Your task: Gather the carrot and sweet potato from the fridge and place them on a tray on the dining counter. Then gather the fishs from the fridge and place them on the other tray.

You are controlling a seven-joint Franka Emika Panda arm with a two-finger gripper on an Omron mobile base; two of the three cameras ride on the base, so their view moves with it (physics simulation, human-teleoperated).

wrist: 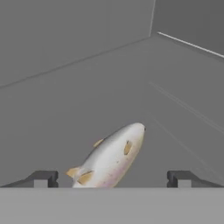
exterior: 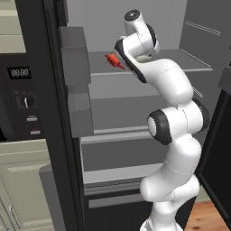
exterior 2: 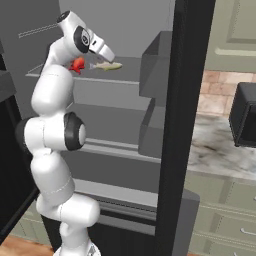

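The black fridge (exterior: 49,117) stands open, and my arm reaches onto its upper grey shelf (exterior 2: 115,75). Two fishs lie there. The red-orange one (exterior: 114,60) (exterior 2: 77,65) is beside my wrist. The pale silvery one (exterior 2: 106,65) lies just beyond my hand. In the hand view the pale fish (wrist: 113,155) lies on the shelf, its tail end between my finger tips and its head pointing away. My gripper (wrist: 112,179) is open, a tip on each side of the fish, not touching it. The carrot, sweet potato, trays and dining counter are out of view.
Grey door bins (exterior: 74,58) (exterior 2: 155,65) jut from both open doors beside the arm. A wall oven panel (exterior: 22,90) and beige cabinets are left of the fridge. A marble counter (exterior 2: 220,150) with a black appliance (exterior 2: 245,115) is to the right. The lower shelves look bare.
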